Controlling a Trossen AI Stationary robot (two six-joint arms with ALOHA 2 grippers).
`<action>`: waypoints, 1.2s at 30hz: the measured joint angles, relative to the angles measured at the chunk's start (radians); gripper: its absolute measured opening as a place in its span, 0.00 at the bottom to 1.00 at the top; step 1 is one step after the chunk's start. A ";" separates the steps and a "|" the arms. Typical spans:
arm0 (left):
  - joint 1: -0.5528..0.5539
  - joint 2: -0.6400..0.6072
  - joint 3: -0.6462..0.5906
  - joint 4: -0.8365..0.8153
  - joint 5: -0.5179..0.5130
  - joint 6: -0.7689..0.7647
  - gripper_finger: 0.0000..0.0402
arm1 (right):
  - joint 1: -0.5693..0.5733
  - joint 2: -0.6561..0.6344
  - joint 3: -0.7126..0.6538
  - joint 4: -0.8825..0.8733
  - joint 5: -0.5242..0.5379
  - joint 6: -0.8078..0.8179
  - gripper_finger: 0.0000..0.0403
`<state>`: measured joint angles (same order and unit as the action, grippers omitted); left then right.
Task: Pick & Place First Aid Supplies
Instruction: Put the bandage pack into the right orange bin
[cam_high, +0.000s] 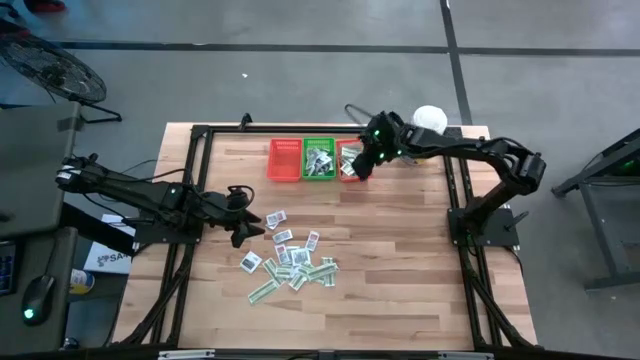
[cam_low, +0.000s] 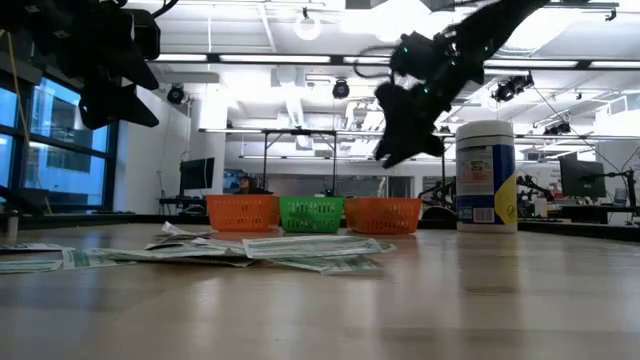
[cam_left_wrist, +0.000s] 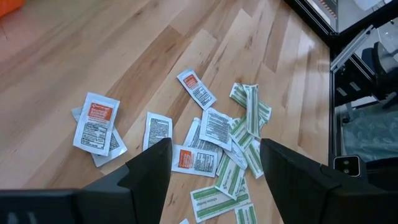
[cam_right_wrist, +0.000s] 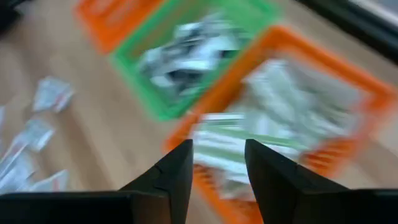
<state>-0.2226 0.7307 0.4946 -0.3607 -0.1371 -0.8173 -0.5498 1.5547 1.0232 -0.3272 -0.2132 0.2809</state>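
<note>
Below the right gripper (cam_right_wrist: 217, 163), whose fingers stand parted and empty, we see an orange basket (cam_right_wrist: 348, 93) of green-and-white strip packets (cam_right_wrist: 230, 146); left gripper (cam_left_wrist: 214, 165) hovers open above scattered packets (cam_left_wrist: 211, 134).

Three mesh baskets stand in a row at the table's twelve o'clock edge — one red basket (cam_high: 284, 160), one green basket (cam_high: 319, 160), one orange-red basket (cam_high: 350, 160). One white tub (cam_low: 485, 176) stands at about one o'clock. The first aid packets (cam_high: 290, 258) lie in a loose pile near the centre — roughly twenty, too overlapped for an exact count. Two arms work over the table.
</note>
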 joint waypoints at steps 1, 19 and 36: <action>0.000 0.000 0.000 0.000 0.000 0.000 0.60 | 0.024 0.000 0.005 0.000 -0.008 -0.015 0.35; 0.000 0.000 0.000 -0.002 0.029 0.019 0.60 | 0.493 0.034 0.010 0.025 -0.038 -0.160 0.35; 0.000 0.000 0.001 -0.008 0.079 0.027 0.60 | 0.682 0.273 0.010 0.310 -0.127 -0.071 0.35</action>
<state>-0.2226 0.7311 0.4953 -0.3689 -0.0584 -0.7906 0.1317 1.8281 1.0328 -0.0171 -0.3403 0.2098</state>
